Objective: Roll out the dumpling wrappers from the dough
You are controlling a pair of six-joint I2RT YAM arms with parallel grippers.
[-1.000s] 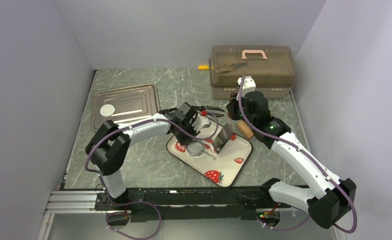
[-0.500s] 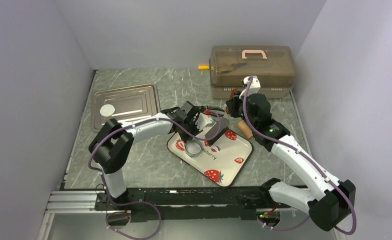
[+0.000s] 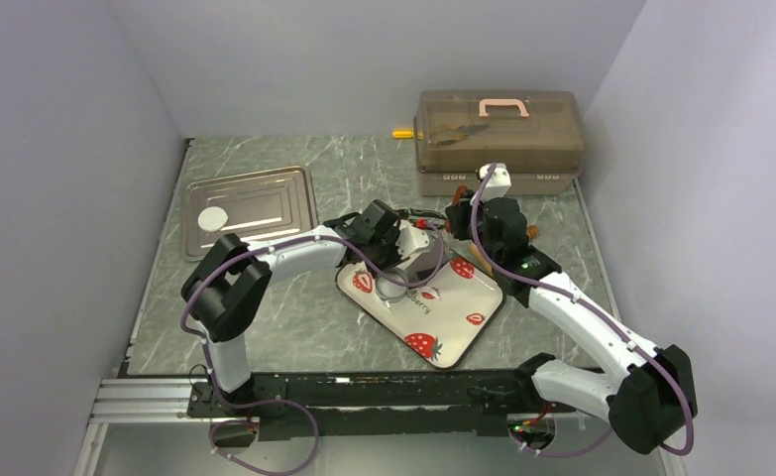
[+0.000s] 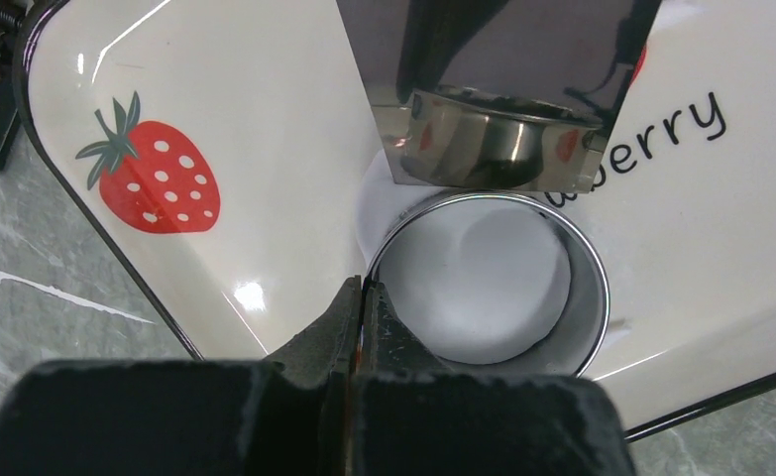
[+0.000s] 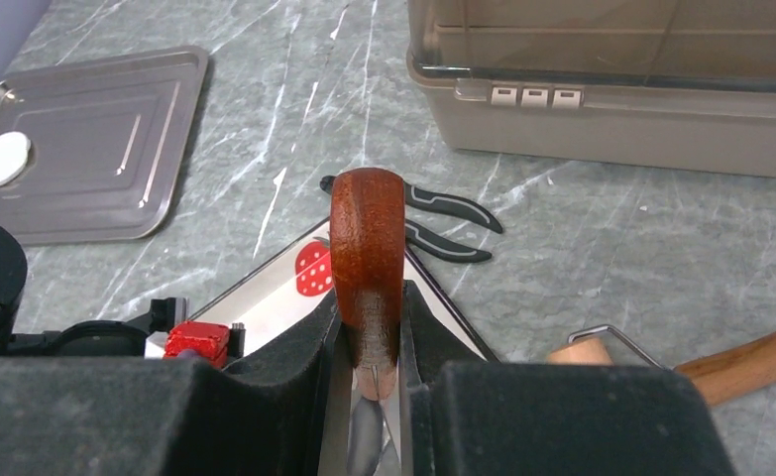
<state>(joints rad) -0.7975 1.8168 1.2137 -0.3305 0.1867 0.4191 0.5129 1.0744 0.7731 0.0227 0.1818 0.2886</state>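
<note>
A shiny round ring (image 4: 587,297) stands on the strawberry plate (image 4: 265,149), with the flattened white dough (image 4: 483,288) inside it and a little showing outside its left wall. My left gripper (image 4: 364,290) is shut on the ring's near wall, one finger inside and one outside. My right gripper (image 5: 369,327) is shut on the red-brown wooden handle (image 5: 367,238) of a steel scraper. Its blade (image 4: 502,89) leans over the ring's far rim. In the top view the left gripper is over the plate (image 3: 443,317), the right one just beyond its far edge. One dumpling wrapper (image 3: 212,219) lies on the steel tray (image 3: 255,203).
A brown toolbox (image 3: 498,139) with a pink handle stands at the back right. Black-handled scissors (image 5: 443,223) lie just beyond the plate. A wooden roller (image 5: 750,362) with a wire frame rests on the table to the right. Grey walls close in both sides.
My left gripper has closed on the ring's wall. The right arm has turned the scraper a little.
</note>
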